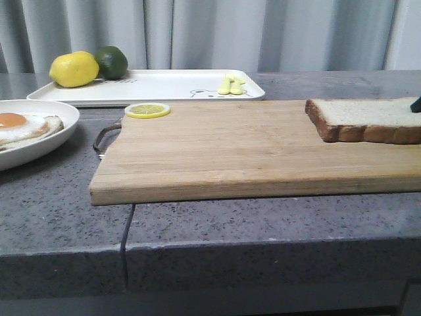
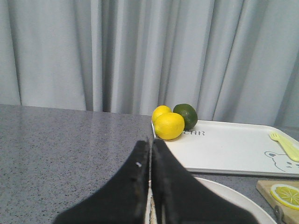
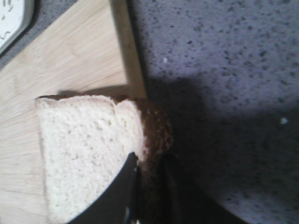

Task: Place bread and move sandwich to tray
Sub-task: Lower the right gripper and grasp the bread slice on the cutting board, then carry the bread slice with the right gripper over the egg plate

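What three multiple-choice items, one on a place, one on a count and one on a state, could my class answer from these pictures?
1. Where does the bread lie?
A. on the cutting board
B. on the tray
C. in the bowl

2. How many whole fruits stand on the tray?
A. one
B. three
C. four

3. How is the right gripper?
A. wide open above the tray
B. holding the egg
C. closed on the bread's crust edge

Answers: 1 A, the slice rests on the wooden board's right end. 2 B, two lemons and a lime. 3 C, the right wrist view shows its fingers either side of the crust.
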You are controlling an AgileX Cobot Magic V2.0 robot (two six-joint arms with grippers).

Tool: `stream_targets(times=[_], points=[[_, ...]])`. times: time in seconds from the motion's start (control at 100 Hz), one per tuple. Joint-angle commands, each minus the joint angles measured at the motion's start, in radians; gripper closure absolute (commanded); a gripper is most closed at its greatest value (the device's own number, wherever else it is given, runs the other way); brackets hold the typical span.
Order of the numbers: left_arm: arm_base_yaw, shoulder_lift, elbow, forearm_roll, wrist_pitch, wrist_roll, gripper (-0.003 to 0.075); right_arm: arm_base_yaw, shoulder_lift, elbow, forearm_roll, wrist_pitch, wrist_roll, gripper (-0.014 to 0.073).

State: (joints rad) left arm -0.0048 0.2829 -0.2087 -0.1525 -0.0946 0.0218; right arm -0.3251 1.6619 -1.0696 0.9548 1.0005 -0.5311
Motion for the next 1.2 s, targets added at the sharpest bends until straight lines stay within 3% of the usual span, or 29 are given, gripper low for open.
stream_targets(times=[0.0, 0.14, 0.26, 0.61, 0.82, 1.03, 1.19], points=[[-0.006, 0.016, -0.038, -0.005, -0.084, -0.010, 0.0740, -0.003, -0.068, -0.051, 0.118, 0.058, -0.025, 0.0659], [-0.006, 0.016, -0.038, -0.005, -0.084, -0.010, 0.0740, 0.045, -0.097, -0.098, 0.260, 0.093, -0.051, 0.0659], [-0.006, 0.016, -0.038, -0.005, -0.084, -0.010, 0.0740, 0.154, -0.098, -0.130, 0.335, 0.072, -0.056, 0.0659], [-0.006, 0.016, -0.038, -0.005, -0.082, -0.010, 0.0740, 0.552, -0.085, -0.155, 0.499, -0.196, -0.070, 0.0659], [-0.006, 0.016, -0.038, -0.005, -0.082, -0.010, 0.0740, 0.736, -0.006, -0.203, 0.597, -0.267, -0.101, 0.0659], [-0.006, 0.016, -0.038, -0.005, -0.082, -0.010, 0.0740, 0.924, 0.097, -0.284, 0.668, -0.433, -0.119, 0.0659], [-0.006, 0.016, -0.038, -0.005, -0.082, -0.010, 0.0740, 1.007, 0.182, -0.349, 0.679, -0.505, -0.119, 0.0659]])
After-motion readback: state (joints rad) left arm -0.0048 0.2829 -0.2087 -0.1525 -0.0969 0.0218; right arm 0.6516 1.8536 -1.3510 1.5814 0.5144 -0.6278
